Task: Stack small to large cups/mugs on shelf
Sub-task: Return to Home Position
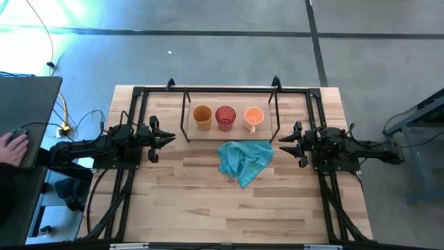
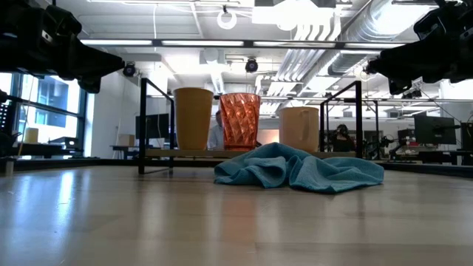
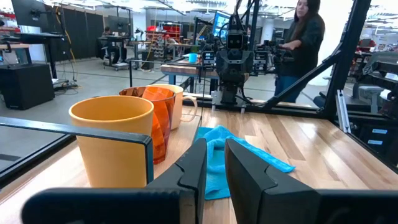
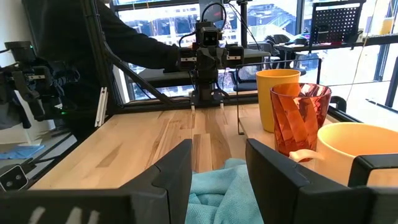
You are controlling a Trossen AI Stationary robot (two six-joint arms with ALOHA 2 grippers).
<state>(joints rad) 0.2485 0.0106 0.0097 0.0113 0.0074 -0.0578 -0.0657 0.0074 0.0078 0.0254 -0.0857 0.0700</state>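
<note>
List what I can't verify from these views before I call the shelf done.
Low view: the cloth hides the base of the mug and the shelf board under it.
Left wrist view: the mug is mostly behind the red cup and amber cup.
Right wrist view: the mug is cut off by the picture's edge and partly behind the right gripper.
High view: cup insides too small to judge.

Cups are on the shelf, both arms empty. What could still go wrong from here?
1. Left gripper sits close to the shelf frame; a sloppy retreat could clip it and rock the amber cup.
2. Teal cloth lies bunched in front of the shelf; a low-swinging right gripper could snag it.
</note>
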